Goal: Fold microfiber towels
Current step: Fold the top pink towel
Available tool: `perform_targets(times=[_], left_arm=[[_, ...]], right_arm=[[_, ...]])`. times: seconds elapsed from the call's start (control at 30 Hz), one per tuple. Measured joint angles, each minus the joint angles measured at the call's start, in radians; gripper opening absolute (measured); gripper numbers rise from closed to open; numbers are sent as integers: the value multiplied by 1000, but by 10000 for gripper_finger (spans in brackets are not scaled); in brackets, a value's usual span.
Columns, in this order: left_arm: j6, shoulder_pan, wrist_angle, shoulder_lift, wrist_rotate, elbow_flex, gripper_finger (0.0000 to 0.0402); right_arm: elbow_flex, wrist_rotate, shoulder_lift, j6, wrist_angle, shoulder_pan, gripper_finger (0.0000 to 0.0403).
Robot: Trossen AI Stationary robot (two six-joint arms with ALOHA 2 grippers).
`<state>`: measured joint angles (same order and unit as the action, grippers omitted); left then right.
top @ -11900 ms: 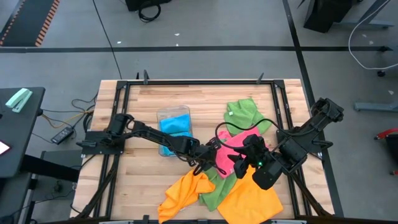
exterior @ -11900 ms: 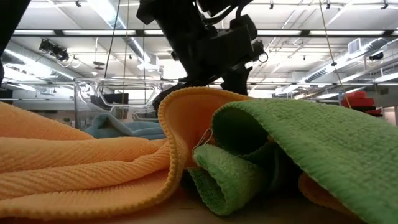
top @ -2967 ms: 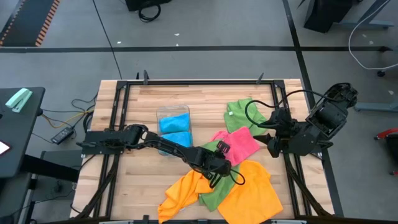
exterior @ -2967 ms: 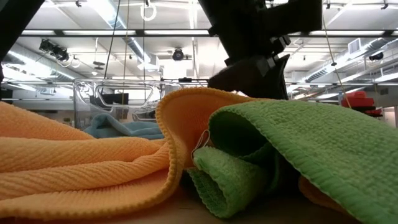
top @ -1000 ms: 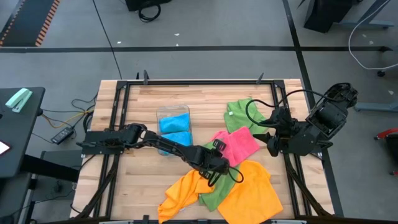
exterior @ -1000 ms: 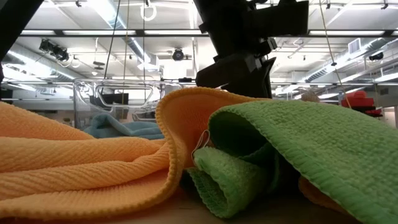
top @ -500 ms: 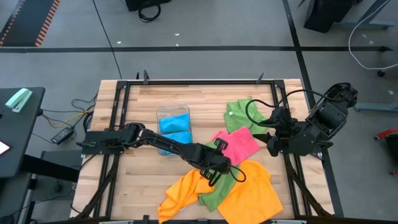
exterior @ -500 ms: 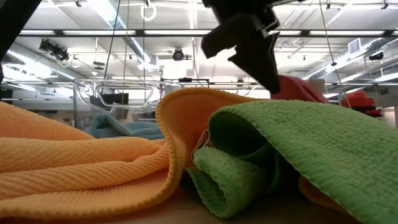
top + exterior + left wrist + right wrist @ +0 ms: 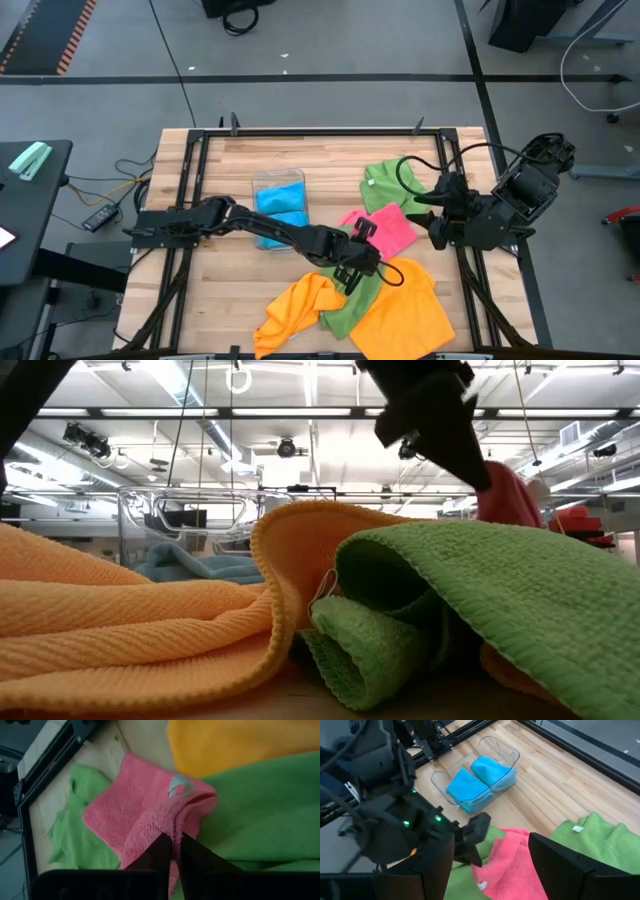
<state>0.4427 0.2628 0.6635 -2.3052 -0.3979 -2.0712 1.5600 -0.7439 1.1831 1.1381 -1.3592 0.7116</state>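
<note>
left gripper [image 9: 176, 851]: pinched on pink towel [image 9: 392, 228] edge
right gripper [image 9: 485, 865]: fingers wide, at table's right edge
table [image 9: 230, 300]: bare wood on left side

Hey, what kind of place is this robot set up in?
Probably an industrial lab or workshop: a wooden table in a black metal frame, grey concrete floor, and exposed ceiling ducts and strip lights.

You have 1 pink towel [image 9: 390, 229] mid-table. 2 green towels: 1 flat toward the far right [image 9: 392, 184], 1 bunched near the front [image 9: 347, 302]. 2 orange towels: [image 9: 293, 307] and [image 9: 405, 310]. 2 folded blue towels [image 9: 476, 781] sit in 1 clear tray [image 9: 257, 186]. 2 arms [image 9: 265, 229], [image 9: 505, 205].
</note>
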Motion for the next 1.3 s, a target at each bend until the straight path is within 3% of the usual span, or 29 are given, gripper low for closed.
perform_targets(times=[0.27, 0.6, 0.83, 1.17, 1.3], left_arm=[[8, -25, -57, -52, 66, 1, 15], [153, -20, -233, -82, 116, -1, 31], [150, -35, -226, -103, 107, 1, 16], [58, -43, -257, -136, 106, 0, 34], [2, -45, -287, -137, 107, 1, 67]], right_arm=[[0, -19, 0, 46, 1, 0, 264], [0, -19, 0, 72, 5, 0, 264], [0, -29, 0, 86, 7, 0, 264], [0, -34, 0, 92, 8, 0, 264], [0, -34, 0, 92, 8, 0, 264]])
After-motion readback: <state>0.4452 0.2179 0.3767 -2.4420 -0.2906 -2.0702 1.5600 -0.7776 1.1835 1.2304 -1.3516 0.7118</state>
